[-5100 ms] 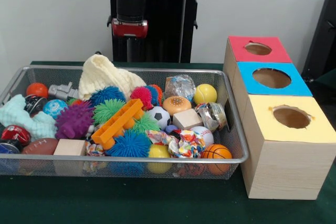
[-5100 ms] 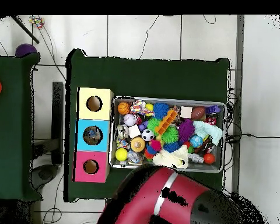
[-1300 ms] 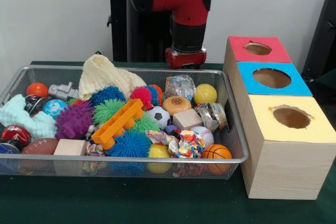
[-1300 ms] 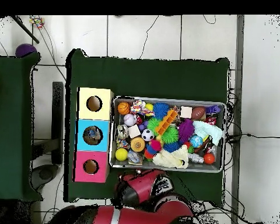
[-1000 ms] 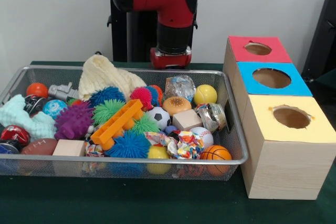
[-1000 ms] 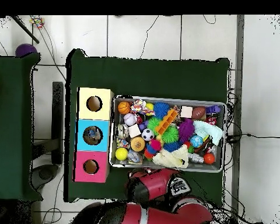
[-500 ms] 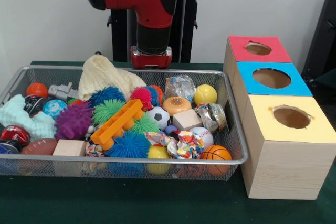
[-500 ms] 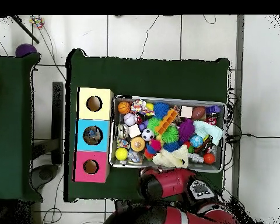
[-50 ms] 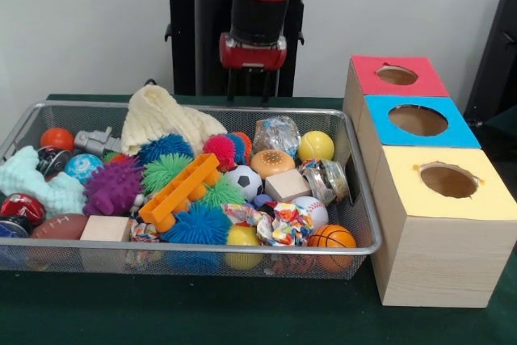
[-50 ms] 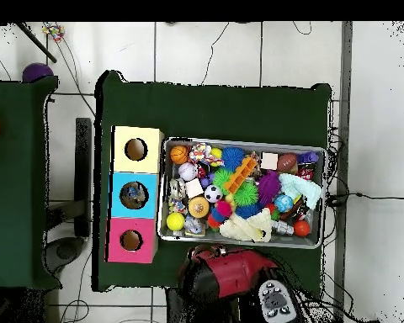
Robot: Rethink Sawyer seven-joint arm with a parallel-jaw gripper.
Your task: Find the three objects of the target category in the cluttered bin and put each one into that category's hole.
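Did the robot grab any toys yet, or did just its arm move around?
Only the arm moved. Its wrist swung back and forth behind the wire bin, and the gripper now hangs just behind the bin's far rim, holding nothing. No toy was picked up or dropped. The orange toy, the soccer ball and the three boxes stayed where they were.

Even, soft indoor light; faint shadows under bin (image 9: 355, 241); front view slightly soft, no glare.
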